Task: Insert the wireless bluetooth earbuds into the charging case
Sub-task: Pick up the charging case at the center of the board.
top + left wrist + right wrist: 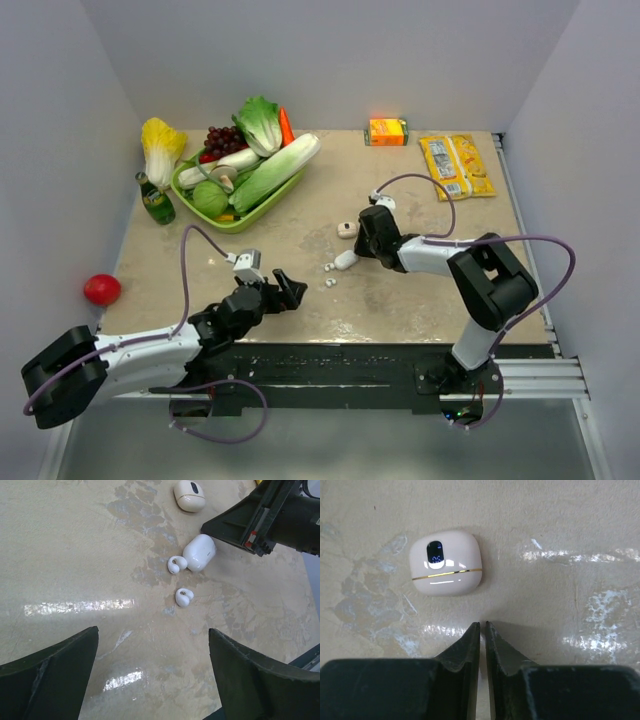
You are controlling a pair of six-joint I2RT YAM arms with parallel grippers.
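The earbuds point(184, 597) lay near the charging case point(190, 495), on its side toward the wide-open left claw point(152, 632), the nearer one; the right claw point(482, 626), closed and empty, faced the case.

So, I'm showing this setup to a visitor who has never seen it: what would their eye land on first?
The bright green tray heaped with vegetables at the far left stands out first. In the middle, two tiny white earbuds lie loose in front of the wide-open left end effector. The closed charging case sits just beyond the shut, empty right end effector.
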